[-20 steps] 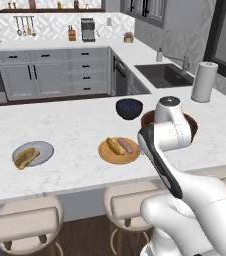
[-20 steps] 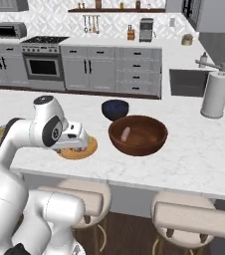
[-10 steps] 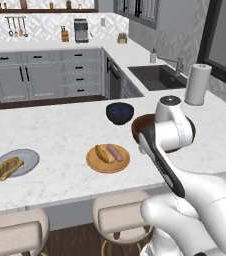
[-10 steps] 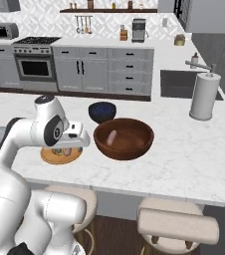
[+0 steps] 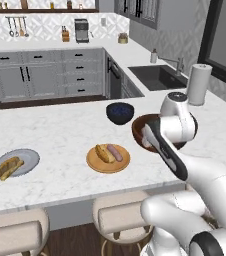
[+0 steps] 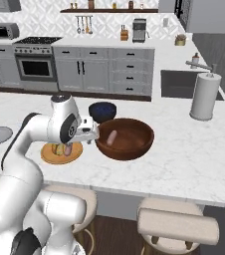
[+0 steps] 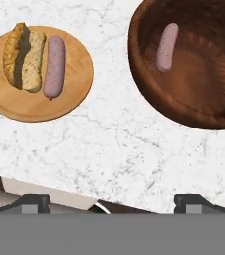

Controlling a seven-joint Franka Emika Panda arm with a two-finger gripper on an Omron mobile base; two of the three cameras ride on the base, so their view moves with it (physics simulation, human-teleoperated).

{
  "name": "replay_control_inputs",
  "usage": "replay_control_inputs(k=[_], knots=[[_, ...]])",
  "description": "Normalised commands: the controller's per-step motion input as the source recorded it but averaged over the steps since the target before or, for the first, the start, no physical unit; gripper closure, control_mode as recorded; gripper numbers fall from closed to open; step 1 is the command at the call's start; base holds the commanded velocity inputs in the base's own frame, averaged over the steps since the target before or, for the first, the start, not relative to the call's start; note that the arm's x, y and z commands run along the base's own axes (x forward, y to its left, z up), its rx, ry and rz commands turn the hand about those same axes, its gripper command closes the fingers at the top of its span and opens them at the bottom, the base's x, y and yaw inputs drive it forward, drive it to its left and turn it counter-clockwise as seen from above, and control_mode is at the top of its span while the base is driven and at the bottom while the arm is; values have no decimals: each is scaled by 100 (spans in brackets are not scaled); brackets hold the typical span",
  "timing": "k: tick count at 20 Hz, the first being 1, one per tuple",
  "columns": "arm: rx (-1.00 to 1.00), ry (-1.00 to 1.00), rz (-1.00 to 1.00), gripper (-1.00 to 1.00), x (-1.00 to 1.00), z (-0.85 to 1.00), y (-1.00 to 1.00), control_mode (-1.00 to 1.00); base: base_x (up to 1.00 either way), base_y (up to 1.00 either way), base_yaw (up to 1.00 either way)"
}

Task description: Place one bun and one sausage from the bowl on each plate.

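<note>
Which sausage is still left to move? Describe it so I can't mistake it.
Find the wide reddish-brown wooden bowl on the marble counter, beside the tan plate. The sausage lies alone inside on its sloping wall; the other visible sausage rests beside a bun.

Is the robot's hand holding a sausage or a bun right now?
No, nothing is held. The gripper is open with bare counter between its fingertips. One sausage lies in the wooden bowl; another lies beside a bun on the tan plate.
</note>
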Motion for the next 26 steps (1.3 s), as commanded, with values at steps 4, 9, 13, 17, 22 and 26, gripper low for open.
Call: replay_control_inputs(k=[4, 9, 13, 17, 22, 26], knots=[[11, 11, 10, -100, 100, 53, -51, -100, 0, 0, 0], [15, 33, -6, -100, 100, 6, -62, -100, 0, 0, 0], [23, 11, -20, -100, 100, -57, -26, -100, 0, 0, 0], [29, 5, -35, -100, 100, -56, 7, -100, 0, 0, 0], [8, 6, -33, -100, 100, -42, 1, -100, 0, 0, 0], [-1, 10, -3, -100, 77, -68, 6, -100, 0, 0, 0]])
